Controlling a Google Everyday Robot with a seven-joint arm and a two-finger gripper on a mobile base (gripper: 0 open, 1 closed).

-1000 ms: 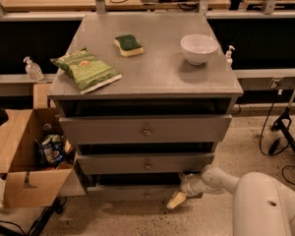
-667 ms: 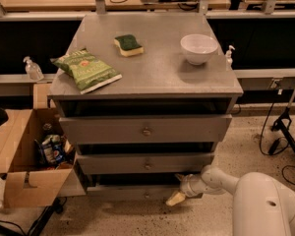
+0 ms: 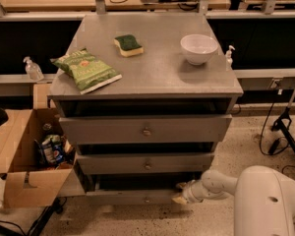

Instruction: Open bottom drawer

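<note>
Obs: bottom drawer [image 3: 123, 197] sits lowest in the grey cabinet, just above the floor, its narrow front under the mid-sized drawer [image 3: 113, 164] and the tall top drawer [image 3: 103, 130]. A dark gap shows above its front; it is already partly open.

Gripper [image 3: 181, 192] is low at the right end of that front, arm reaching in from the robot body at lower right. Fingers [image 3: 179, 200] appear spread, one above the other, closing on the front's top edge. They lie well right of the small knob [image 3: 147, 199], not on it.

Reading: the low sideways approach suits a front this close to the floor. The placement suggests catching the panel's top lip rather than pinching the knob.

Next: get purchase on the panel, then pull straight out toward the robot. An off-centre pull could skew the drawer in its slides.

Bench [image 3: 157, 77] carries a chip bag [image 3: 86, 70], sponge [image 3: 128, 44] and bowl [image 3: 198, 48] – a jerk might shift them.
</note>
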